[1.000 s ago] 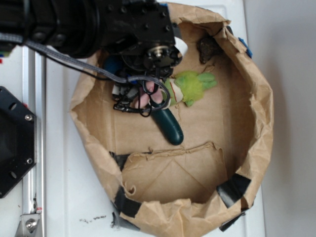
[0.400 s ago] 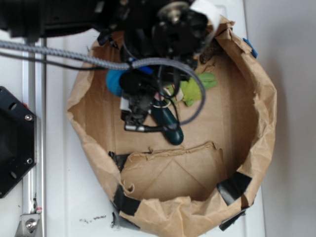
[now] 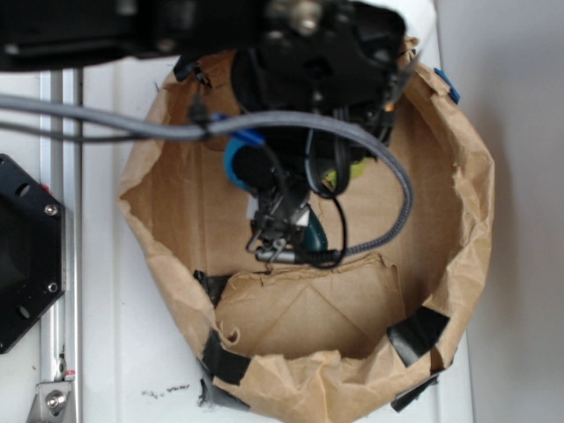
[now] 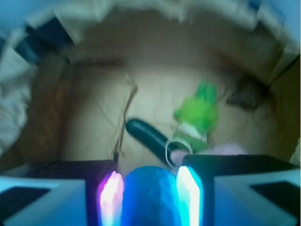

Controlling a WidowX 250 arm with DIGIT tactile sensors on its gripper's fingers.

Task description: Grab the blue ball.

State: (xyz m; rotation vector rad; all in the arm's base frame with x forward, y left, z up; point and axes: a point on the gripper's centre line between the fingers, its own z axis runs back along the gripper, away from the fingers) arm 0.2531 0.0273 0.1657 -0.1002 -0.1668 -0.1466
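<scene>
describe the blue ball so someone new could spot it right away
Look inside the brown paper bag, under the black arm. The blue ball sits pinched between the two fingers of the tool. It is round and blue, unlike the long dark green capsule and the bright green plush lying on the bag's floor.

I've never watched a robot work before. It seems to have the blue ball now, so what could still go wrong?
The blue ball sits between the gripper fingers, but it is round, so it might slip out. The paper bag has tall crumpled walls close to the arm, and the loose grey cable could snag them.
</scene>
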